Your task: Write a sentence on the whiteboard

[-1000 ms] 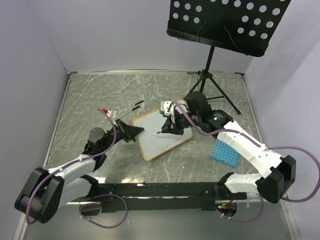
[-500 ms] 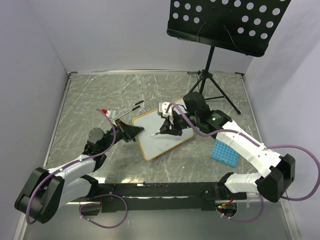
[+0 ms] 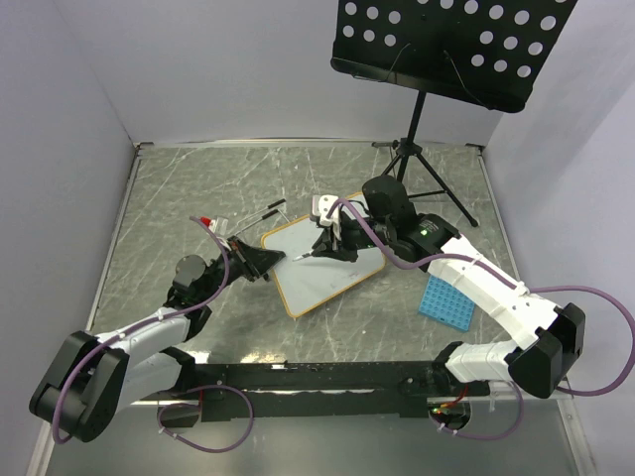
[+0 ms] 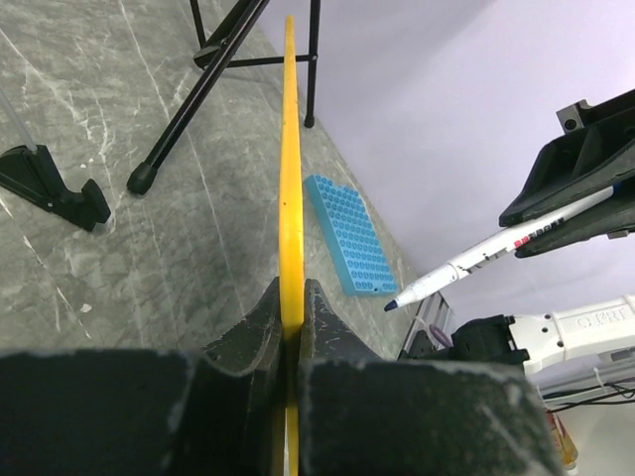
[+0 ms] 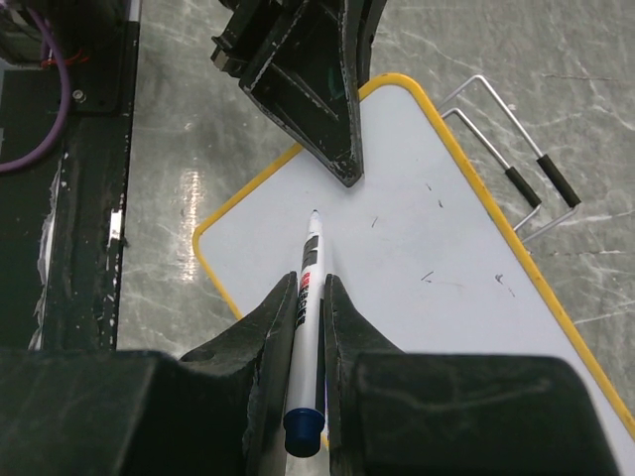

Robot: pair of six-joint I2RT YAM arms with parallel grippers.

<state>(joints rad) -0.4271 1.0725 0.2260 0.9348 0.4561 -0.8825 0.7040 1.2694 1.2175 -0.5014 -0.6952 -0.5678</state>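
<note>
Mid-table, skewed, held up in the air above the table (image 3: pixel 198 188): whiteboard (image 3: pixel 332 286). Pinched at its 9 o'clock edge by the left gripper (image 3: pixel 278 258), jaws closed down on the thin yellow frame, seen edge-on from the left wrist; probably done to stop the board shifting or turning under the pen's push. Reached from 2 o'clock by the right gripper (image 3: pixel 319 250), jaws squeezed shut around a marker (image 5: pixel 310 266), held by its rear half with the barrel running out ahead of the fingers, so leaving the tip free and in sight of the wrist camera. Tip aimed towards 9 o'clock, over the part of the board nearest the left gripper; from the left wrist, a clear gap between tip and board, so likely hovering, not pressing. Looks like a set-up at a line's left end, or a lift between strokes; cannot tell which. No readable sentence on the white face: only a few short thin marks (image 5: pixel 427 276) scattered over it. Judged early in the task, with nearly all the writing to come. Wire legs (image 5: pixel 523 184) poking out past the board's 11 o'clock corner. Blue tray (image 3: pixel 444 297) at 4 o'clock of the board and music stand (image 3: pixel 416 129) at 1 o'clock, both apart from it
</note>
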